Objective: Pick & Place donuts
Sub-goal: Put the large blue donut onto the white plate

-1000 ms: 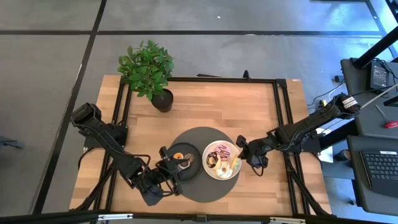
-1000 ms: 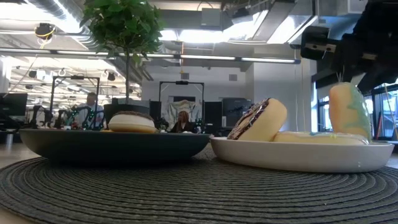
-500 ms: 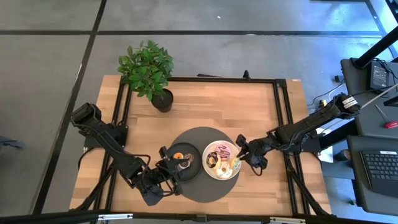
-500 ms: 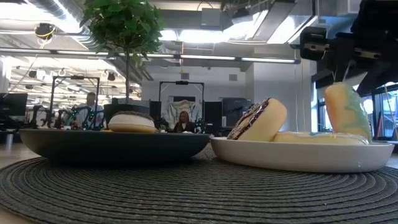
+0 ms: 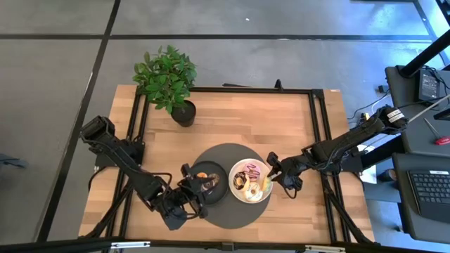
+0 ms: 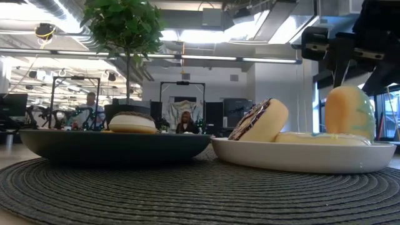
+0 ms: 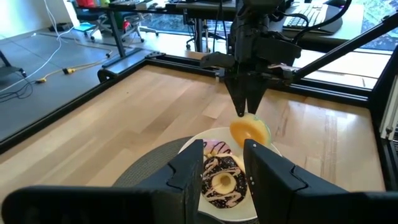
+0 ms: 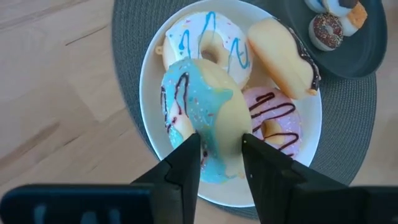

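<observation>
A white plate (image 5: 242,197) and a dark grey plate (image 5: 199,167) sit on a round grey mat. The white plate holds a white-iced donut (image 8: 208,46), a pink one (image 8: 277,118) and a chocolate one (image 8: 283,53) that leans on the others. Mini donuts (image 5: 205,180) lie on the dark plate. My right gripper (image 8: 221,140) is over the white plate, part open, just letting go of the green-iced donut (image 6: 350,112). My left gripper (image 7: 222,152) is open and empty, well above the dark plate (image 5: 199,187), facing the white plate. My right gripper has opened its two fingers at the top of the green-iced donut's rim (image 7: 247,119), coming from above and pointing down. The donut stands upright on edge below the fingers, over the white and pink donuts. Whether its lower edge rests on them I cannot tell.
A potted plant (image 5: 167,81) stands toward the far left of the wooden table. A black frame rail (image 5: 316,126) runs around the table top. Bare wood lies far of the mat and right of the white plate.
My right gripper has stayed in place over the white plate and opened a little at the green-iced donut. The donut has turned slightly and shows a broader face in the low view.
</observation>
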Controlling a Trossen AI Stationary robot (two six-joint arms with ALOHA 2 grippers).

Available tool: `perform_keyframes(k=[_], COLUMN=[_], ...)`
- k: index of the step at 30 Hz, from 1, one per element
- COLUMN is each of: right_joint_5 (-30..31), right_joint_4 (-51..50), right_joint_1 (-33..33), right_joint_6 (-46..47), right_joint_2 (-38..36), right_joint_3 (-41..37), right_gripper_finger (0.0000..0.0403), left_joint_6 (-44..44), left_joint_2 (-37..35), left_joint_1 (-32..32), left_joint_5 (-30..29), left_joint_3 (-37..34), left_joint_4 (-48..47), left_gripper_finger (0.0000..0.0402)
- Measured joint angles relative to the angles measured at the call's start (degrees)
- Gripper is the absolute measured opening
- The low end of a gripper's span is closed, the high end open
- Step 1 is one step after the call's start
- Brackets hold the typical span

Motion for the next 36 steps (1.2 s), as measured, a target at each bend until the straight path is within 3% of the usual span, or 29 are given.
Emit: perform_keyframes(k=[11,21,36], right_joint_5=[2.2,1.7,2.04], right_joint_4=[0.99,5.06,5.55], right_joint_1=[-1.03,-1.92,-1.9], right_joint_6=[0.16,0.17,0.18], right_joint_2=[0.51,7.04,7.08], right_joint_3=[0.02,0.02,3.27], right_gripper_finger=[0.0122,0.0122,0.0122], left_joint_6=[0.0,-0.02,0.0], left_joint_2=[0.02,0.02,0.02], left_joint_1=[-0.02,-0.02,-0.01], left_joint_5=[0.15,1.41,1.4], left_joint_3=[0.0,0.0,0.0], left_joint_4=[-0.02,-0.02,-0.1], left_gripper_finger=[0.011,0.0113,0.0113])
